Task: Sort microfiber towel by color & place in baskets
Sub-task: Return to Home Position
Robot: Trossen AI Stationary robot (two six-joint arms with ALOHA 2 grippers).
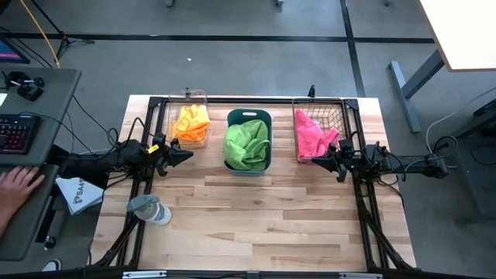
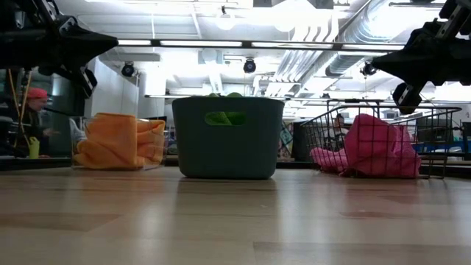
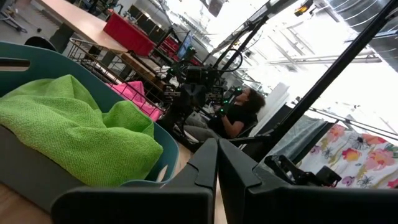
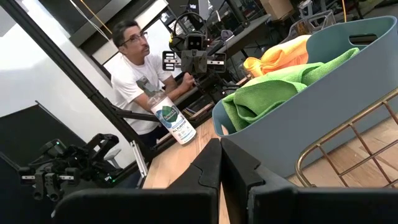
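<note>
Three baskets stand in a row at the table's far side. The clear one holds an orange towel. Green towels fill the teal tub. A pink towel lies in the wire basket. My left gripper hangs shut and empty above the table, just left of the teal tub. My right gripper hangs shut and empty at the wire basket's near end. Both point level toward the table's middle.
A spray bottle stands on the table near its left edge. A person sits at a desk left of the table, one hand by a keyboard. The wood table's near half is bare.
</note>
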